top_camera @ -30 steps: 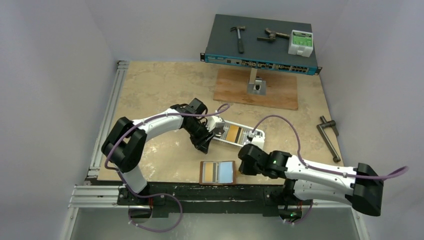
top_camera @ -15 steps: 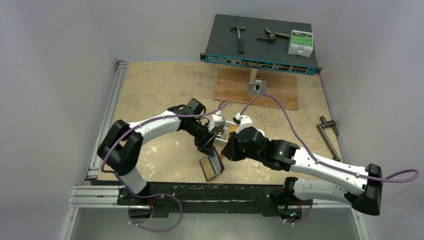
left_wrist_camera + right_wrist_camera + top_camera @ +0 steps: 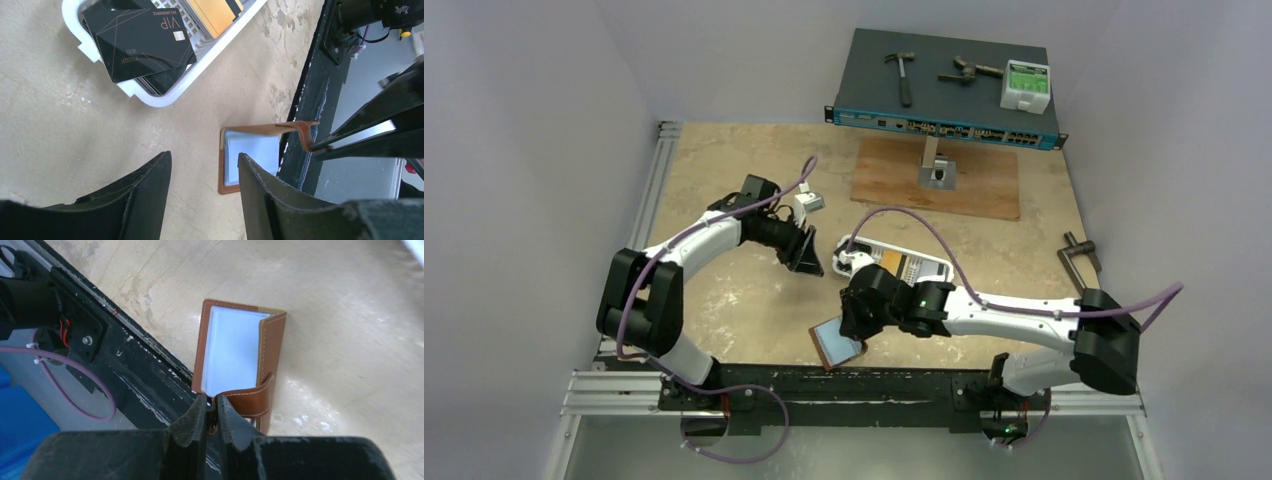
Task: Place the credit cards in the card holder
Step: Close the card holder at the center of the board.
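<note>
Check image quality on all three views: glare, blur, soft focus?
Top external: even, soft light, no glare, sharp throughout. Left wrist: print on the black card is crisp; the fingers in the foreground are dark and soft. Right wrist: glare washes out the table at upper right; the wallet is in focus, its inner pocket near white.

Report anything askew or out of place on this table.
The card holder lies at the near edge of the table, half open, its cover lifted because the right gripper pinches its snap tab. In the white tray, the black card lies crooked across one end.
</note>
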Available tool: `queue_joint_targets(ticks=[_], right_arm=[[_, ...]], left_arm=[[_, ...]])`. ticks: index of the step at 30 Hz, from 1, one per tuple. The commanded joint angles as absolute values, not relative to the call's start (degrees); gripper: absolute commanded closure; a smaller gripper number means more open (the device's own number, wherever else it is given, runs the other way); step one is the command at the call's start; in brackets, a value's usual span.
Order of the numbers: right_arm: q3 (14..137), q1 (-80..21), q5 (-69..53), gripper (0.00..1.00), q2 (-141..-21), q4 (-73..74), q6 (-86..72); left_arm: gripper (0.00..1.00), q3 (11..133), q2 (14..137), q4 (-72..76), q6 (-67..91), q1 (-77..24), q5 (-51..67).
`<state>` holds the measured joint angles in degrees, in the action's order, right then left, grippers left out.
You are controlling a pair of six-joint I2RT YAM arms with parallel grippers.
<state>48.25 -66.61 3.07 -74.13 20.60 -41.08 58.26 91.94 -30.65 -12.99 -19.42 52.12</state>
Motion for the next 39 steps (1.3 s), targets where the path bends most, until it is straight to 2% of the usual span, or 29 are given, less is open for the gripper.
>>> queue_joint_targets(ticks=[1,10,15,19,20,22,23,30,35,39], right_arm=[[48.3,-68.1,-0.8,1.0,-79.5,13.0,-40.0],[56.2,-71.0,-7.6,1.0,-95.9,10.0,-37.9],[54.3,-71.9,-10.0,0.99,-99.7,8.1,-39.2],[53.4,-71.9,-9.8,0.67,-97.9,9.6,-39.0],[53.5,-71.9,-9.5,0.52,-96.4,11.0,-38.9],[54.1,-71.8,-8.6,0.09,-94.1,13.4,-38.6],[54.8,-71.9,-8.3,0.02,-92.4,14.9,-38.3],[57.6,-69.0,-8.1,0.01,-79.9,23.8,-36.0],[49.3,-60.0,-10.9,0.01,-69.8,20.9,-36.8],[41.0,-55.1,-8.9,0.01,-65.3,16.1,-39.9]], left_arm=[[0.49,58.5,87.2,-31.3,-14.6,-17.8,55.0],[0.49,59.5,86.2,-33.6,-16.1,-13.5,55.0],[0.49,59.2,84.7,-34.0,-17.4,-12.8,53.2],[0.49,58.9,83.7,-34.5,-18.1,-12.8,52.3],[0.49,58.8,83.6,-34.7,-18.3,-12.8,52.1],[0.49,58.8,83.3,-35.1,-18.6,-12.8,52.0],[0.49,58.8,83.2,-35.2,-18.7,-12.8,51.9],[0.49,58.7,82.2,-36.0,-19.3,-12.7,51.6],[0.5,53.8,78.2,-30.9,-19.6,-13.3,53.9],[0.51,50.7,75.4,-28.9,-24.8,-20.0,49.1]])
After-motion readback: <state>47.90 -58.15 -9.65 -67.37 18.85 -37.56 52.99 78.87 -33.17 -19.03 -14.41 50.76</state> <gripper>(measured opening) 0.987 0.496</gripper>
